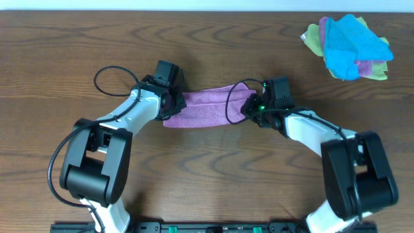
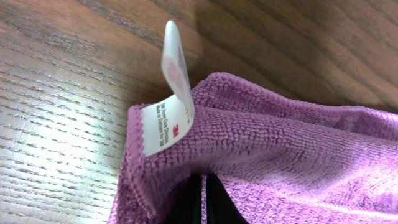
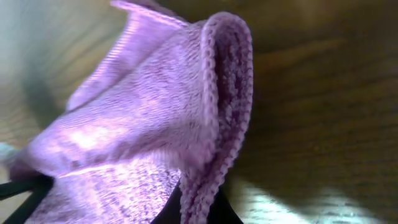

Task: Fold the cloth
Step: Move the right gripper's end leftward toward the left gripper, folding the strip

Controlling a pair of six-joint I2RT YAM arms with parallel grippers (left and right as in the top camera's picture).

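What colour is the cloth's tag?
White tag on the cloth, dark print; left wrist view.

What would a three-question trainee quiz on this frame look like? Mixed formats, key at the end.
1. True or false: the left hand and the right hand are each shut on one end of the purple cloth.
2. Where in the overhead view does the pile of other cloths lie? A: top left. B: top right. C: under the purple cloth.
3. Short answer: what is sewn to the cloth edge shown by the left wrist camera?

Key: 1 true. 2 B. 3 a white label.
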